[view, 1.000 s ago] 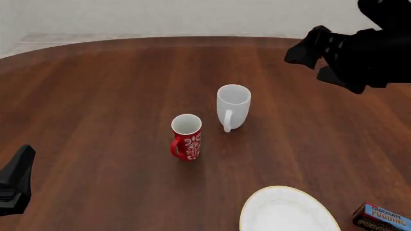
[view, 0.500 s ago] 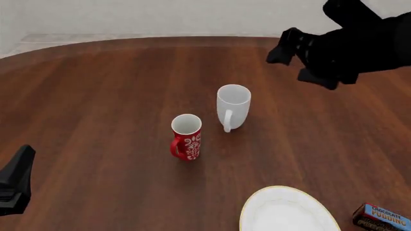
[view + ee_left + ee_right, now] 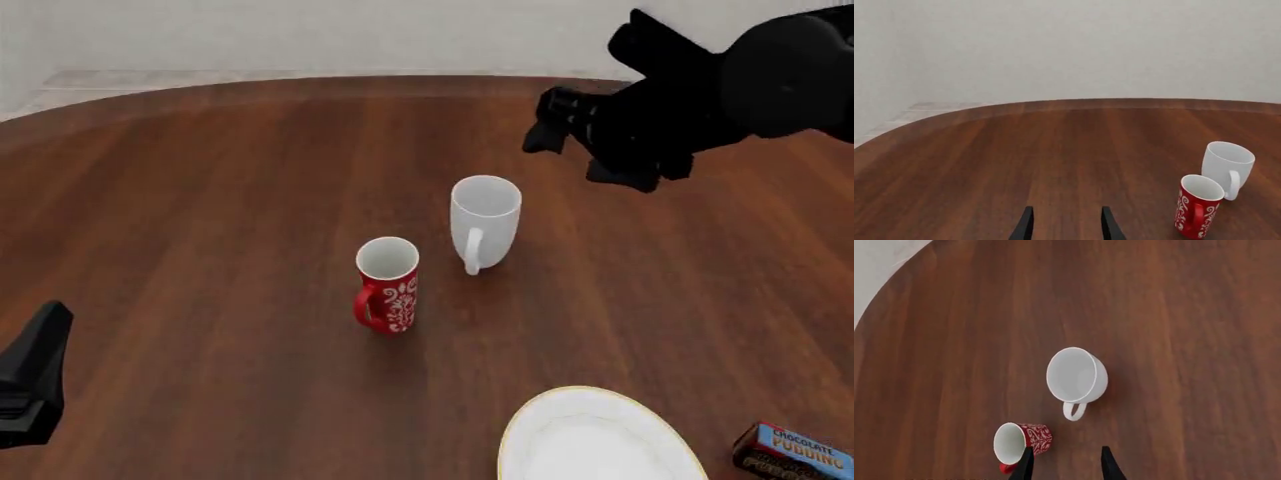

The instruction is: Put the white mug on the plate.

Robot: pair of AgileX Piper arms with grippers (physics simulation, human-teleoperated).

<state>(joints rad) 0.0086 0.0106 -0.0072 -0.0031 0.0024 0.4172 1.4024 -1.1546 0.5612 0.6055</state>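
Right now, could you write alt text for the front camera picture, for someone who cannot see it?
A black right gripper hangs above a brown wooden table, just beyond an upright white mug. A smaller red mug stands nearer the camera; a gold-rimmed plate and a pudding box sit at the near right edge, and the left gripper rests low left.

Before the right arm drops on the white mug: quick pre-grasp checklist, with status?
1. Right gripper open: ok, the right wrist view shows its fingers apart, nothing between them.
2. Gripper over the white mug: not ok, it hangs beyond the mug and to the right.
3. Mug upright, handle reachable: ok, handle faces the near edge.
4. Red mug apart from the white mug: ok, a gap shows between them in the front view.
5. Plate free to receive: ok, bare, though partly cut off by the frame.
6. Left gripper out of the way: ok, open and far left.
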